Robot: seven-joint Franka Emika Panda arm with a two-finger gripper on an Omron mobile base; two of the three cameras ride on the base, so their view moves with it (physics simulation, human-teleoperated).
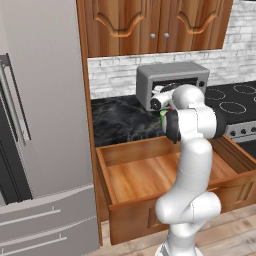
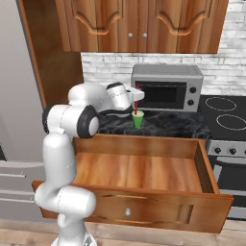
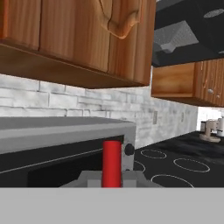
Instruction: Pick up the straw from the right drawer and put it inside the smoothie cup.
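Observation:
The thin red straw stands upright in my gripper, which is shut on it just in front of the microwave. Directly below it, the small green smoothie cup sits on the dark counter, and the straw's lower end reaches the cup's mouth. The hand view shows the straw rising between my fingertips. From the left base view my arm hides most of the hand, and a sliver of the green cup peeks out beside it. The right drawer is pulled wide open below the counter, its wooden floor bare.
A grey microwave stands behind the cup. A black stove is to the right, a grey fridge to the left, and carved wooden cabinets hang overhead. The open drawer juts out toward the base.

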